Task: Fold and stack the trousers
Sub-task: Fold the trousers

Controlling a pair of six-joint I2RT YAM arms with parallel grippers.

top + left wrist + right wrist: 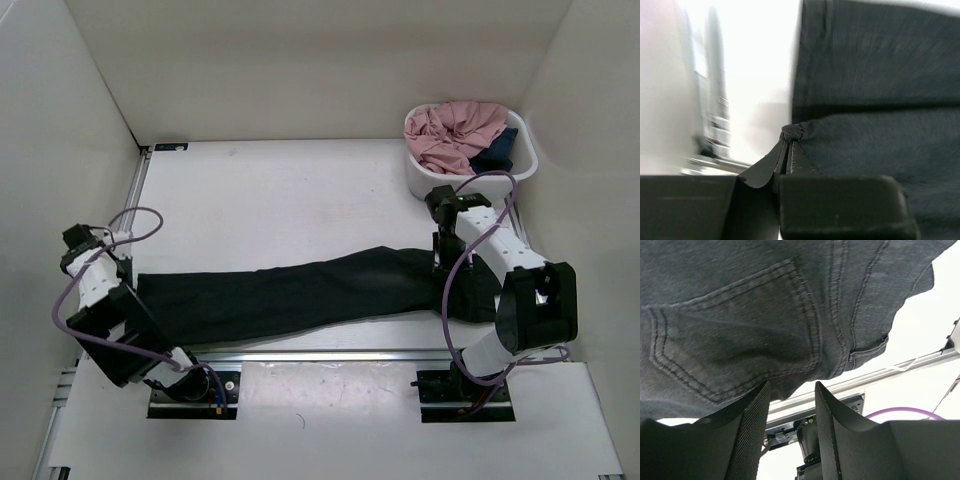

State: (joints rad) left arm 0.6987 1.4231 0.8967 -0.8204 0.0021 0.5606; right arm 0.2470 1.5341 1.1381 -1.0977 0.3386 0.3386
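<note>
The black trousers [300, 292] lie stretched across the near part of the table, legs to the left and waist to the right. My left gripper [132, 272] is at the leg end. In the left wrist view it [790, 139] is shut on a small pinch of the trousers' edge [875, 100]. My right gripper [440, 262] points down over the waist end. In the right wrist view it [792, 390] is open, its fingers just short of the trousers' back pocket [735, 320], with nothing between them.
A white basket [424, 178] stands at the back right, holding a pink garment [455, 130] and a dark blue garment [500, 150]. A metal rail [320, 352] runs along the table's near edge. White walls close in both sides.
</note>
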